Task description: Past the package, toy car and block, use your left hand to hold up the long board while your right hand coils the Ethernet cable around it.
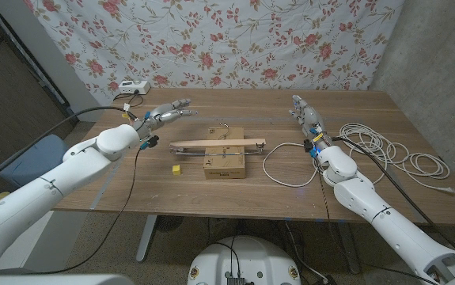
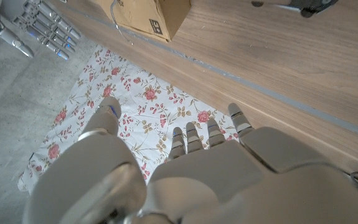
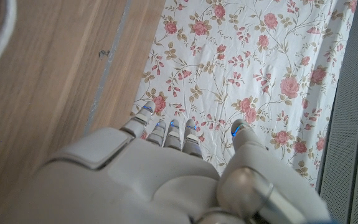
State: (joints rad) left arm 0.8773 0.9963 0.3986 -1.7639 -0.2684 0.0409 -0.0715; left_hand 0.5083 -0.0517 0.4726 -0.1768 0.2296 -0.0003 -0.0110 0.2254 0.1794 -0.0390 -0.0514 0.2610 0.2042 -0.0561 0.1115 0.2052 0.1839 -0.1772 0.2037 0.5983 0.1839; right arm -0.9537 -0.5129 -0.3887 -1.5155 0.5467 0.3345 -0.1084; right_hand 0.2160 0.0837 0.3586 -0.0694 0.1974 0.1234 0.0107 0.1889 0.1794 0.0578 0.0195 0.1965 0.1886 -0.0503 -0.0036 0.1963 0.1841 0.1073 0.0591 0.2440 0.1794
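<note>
Board status: the long board point(image 1: 218, 144) lies flat across the top of a cardboard package point(image 1: 224, 165) at the centre of the head frame, its length running left to right, slightly past the package on both sides. Neither hand touches it.

Left hand point(image 1: 166, 115) sits in the upper left of the head frame, above the table point(image 1: 354, 194), well apart from the board's left end. Fingers are spread and extended toward frame right, holding nothing; the left wrist view shows the fingers point(image 2: 194, 138) straight with only floral cloth and table edge beyond them.

Right hand point(image 1: 306, 112) sits upper right of centre, fingers pointing toward the far table edge, empty. The right wrist view shows its fingertips point(image 3: 166, 132) extended and apart, nothing between them.

Ethernet cable point(image 1: 385, 150): loose white coils on the table at right of the head frame, beside the right forearm. One loop point(image 1: 286, 168) runs left under the right wrist, ending near the board's right end.

Small yellow block point(image 1: 176, 169) rests on the table just left of the package. Part of the package shows behind the board. Toy car: cannot make it out.

Floral cloth point(image 1: 211, 43) hangs behind the table; a white device point(image 1: 134, 87) sits at the far left table edge.
</note>
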